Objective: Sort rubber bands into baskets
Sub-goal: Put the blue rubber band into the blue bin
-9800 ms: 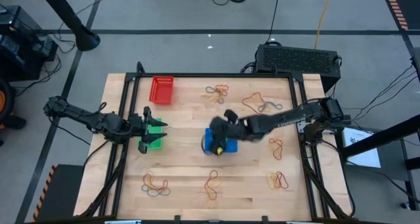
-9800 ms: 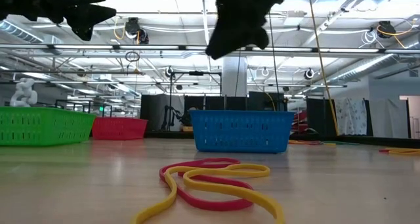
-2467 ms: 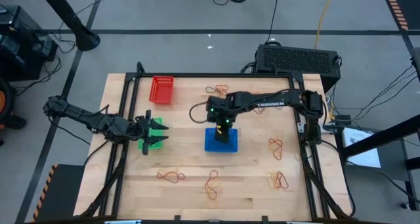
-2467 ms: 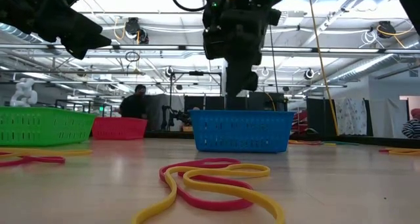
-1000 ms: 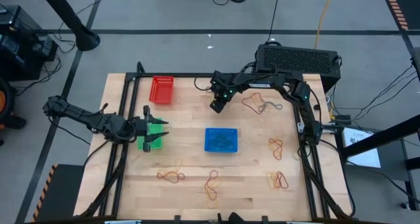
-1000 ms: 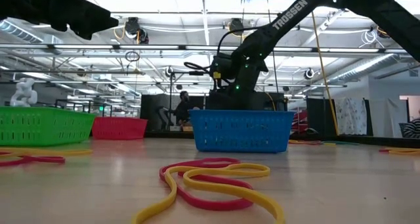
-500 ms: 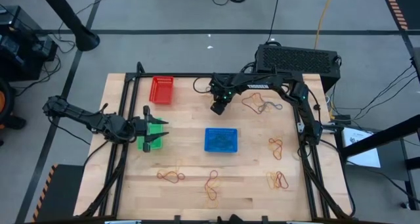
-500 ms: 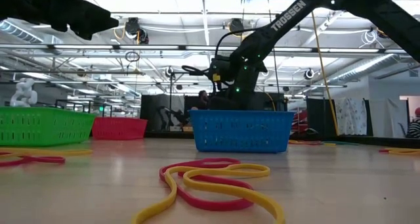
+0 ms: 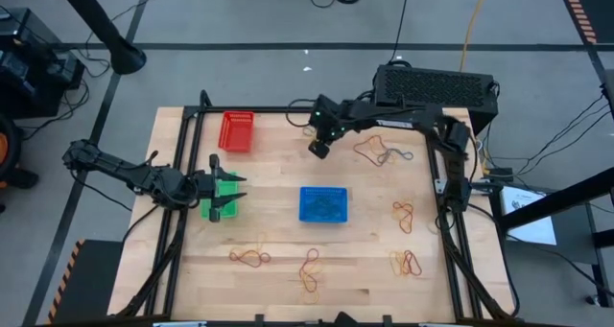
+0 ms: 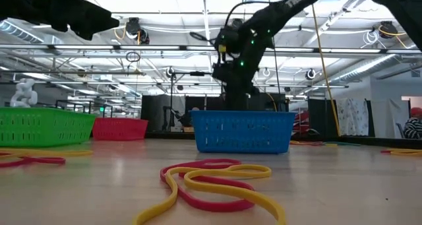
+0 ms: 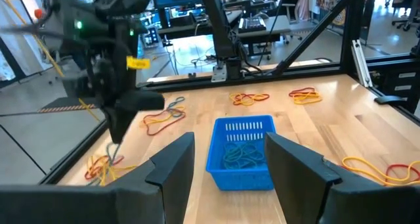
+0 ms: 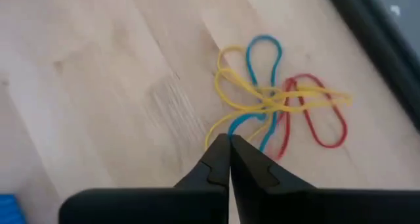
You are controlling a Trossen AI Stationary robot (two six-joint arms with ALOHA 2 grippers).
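My right gripper (image 9: 318, 148) hangs over the far middle of the table with its fingers shut (image 12: 229, 145). It is above a tangle of yellow, blue and red rubber bands (image 12: 275, 102) and is lifting the blue one in its fingertips. My left gripper (image 9: 230, 193) is open (image 11: 230, 171) and empty over the green basket (image 9: 221, 200) at the left. The red basket (image 9: 236, 131) stands at the far left. The blue basket (image 9: 323, 204) stands in the middle, with blue bands (image 11: 239, 155) in it.
More band clusters lie at the far right (image 9: 382, 151), the right (image 9: 403, 215), the near right (image 9: 406, 262), the near middle (image 9: 309, 268) and the near left (image 9: 251, 257). A black frame (image 9: 436, 174) edges the table. A person's arm (image 10: 412, 127) shows far behind.
My right gripper has come down over the far band tangle and gone toward the table's far edge. The low view shows it lower than before, behind the blue basket.
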